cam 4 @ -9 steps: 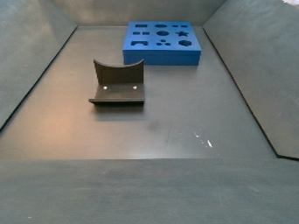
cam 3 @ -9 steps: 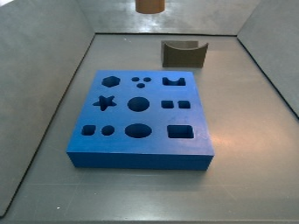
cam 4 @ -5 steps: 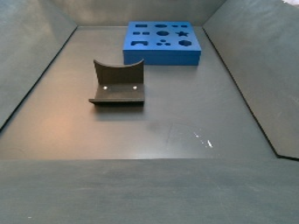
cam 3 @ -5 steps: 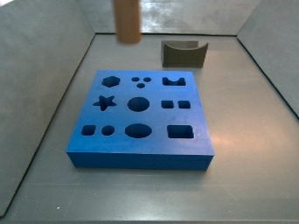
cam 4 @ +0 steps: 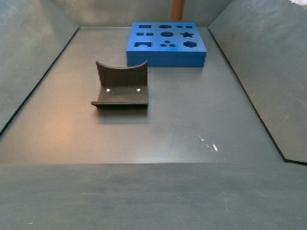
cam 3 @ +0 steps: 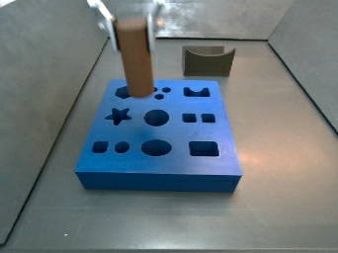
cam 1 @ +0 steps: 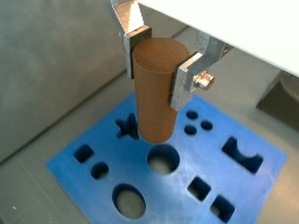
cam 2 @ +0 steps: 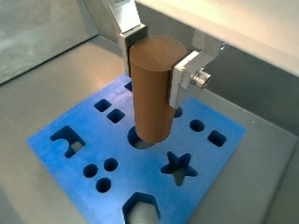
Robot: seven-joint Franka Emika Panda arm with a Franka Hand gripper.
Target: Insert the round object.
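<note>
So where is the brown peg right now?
The brown peg is held upright in the gripper, hanging over the blue board; in a side view it sits above the board's far left part, near the hexagon hole.

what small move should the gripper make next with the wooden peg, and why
Probably a slight sideways shift to centre the peg over the round hole, then a slow descent. The gripper holds the wooden peg upright above the blue board. In both wrist views the peg's lower end hangs beside the middle round hole, partly overlapping it, not yet inside.
</note>
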